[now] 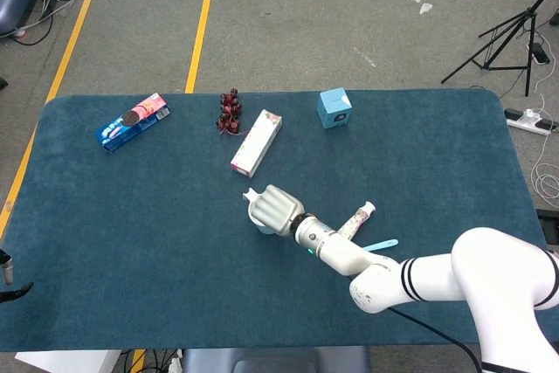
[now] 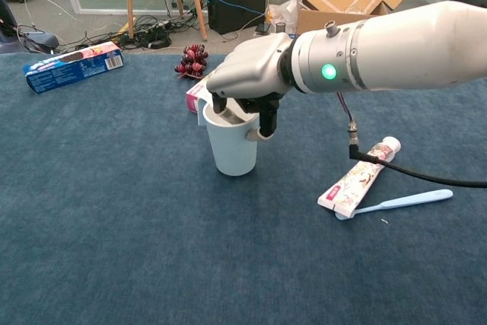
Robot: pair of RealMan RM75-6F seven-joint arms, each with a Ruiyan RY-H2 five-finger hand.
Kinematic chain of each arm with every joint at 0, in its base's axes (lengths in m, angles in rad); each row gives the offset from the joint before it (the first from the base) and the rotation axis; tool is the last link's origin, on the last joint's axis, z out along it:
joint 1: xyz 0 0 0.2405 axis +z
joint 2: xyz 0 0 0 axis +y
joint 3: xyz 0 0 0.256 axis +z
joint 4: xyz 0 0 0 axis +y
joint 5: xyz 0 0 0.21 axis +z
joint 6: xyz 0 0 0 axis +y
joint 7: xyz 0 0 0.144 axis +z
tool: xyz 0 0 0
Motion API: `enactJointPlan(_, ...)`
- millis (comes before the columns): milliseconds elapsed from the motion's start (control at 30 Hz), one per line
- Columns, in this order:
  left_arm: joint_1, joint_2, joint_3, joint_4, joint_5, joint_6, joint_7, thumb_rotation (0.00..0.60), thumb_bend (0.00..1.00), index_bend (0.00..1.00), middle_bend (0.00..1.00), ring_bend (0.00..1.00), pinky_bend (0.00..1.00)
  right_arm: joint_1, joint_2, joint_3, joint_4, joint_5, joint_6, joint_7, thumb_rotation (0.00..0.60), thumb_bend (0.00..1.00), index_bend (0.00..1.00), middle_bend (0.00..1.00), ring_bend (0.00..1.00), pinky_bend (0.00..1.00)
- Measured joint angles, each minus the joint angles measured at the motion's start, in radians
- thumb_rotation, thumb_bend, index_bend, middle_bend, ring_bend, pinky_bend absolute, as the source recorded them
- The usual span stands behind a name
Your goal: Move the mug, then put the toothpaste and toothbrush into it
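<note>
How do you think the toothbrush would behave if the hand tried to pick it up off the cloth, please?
The toothbrush looks thin and lies flat on the cloth, so fingers would probably struggle to get under it. It is likely light and stiff. Its head sits against the toothpaste, so a push might shift both.
</note>
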Motion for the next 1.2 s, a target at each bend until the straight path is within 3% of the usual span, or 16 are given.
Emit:
enactJointPlan(567, -0.001, -0.002, 0.0, 0.002, -0.003, -0.001, 0.005, 0.6, 0.0, 0.79, 0.48, 0.43, 0.56, -0.03, 0.019, 0.001, -0.037, -0.046, 0.049, -0.025, 0.6, 0.43, 0.74, 1.0, 0.92, 0.99)
enactJointPlan(867, -0.004, -0.006, -0.004, 0.009, -0.015, -0.007, 0.008, 0.6, 0.0, 0.79, 0.48, 0.43, 0.56, -0.061, 0.082, -0.01, -0.144, -0.096, 0.098, -0.045, 0.6, 0.43, 0.74, 1.0, 0.92, 0.99)
enactJointPlan(1200, -0.01, -0.015, -0.009, 0.022, -0.035, -0.018, 0.015, 0.6, 0.0, 0.79, 0.48, 0.43, 0.56, -0.134, 0.166, -0.064, -0.295, -0.224, 0.16, -0.076, 0.6, 0.43, 0.74, 1.0, 0.92, 0.99)
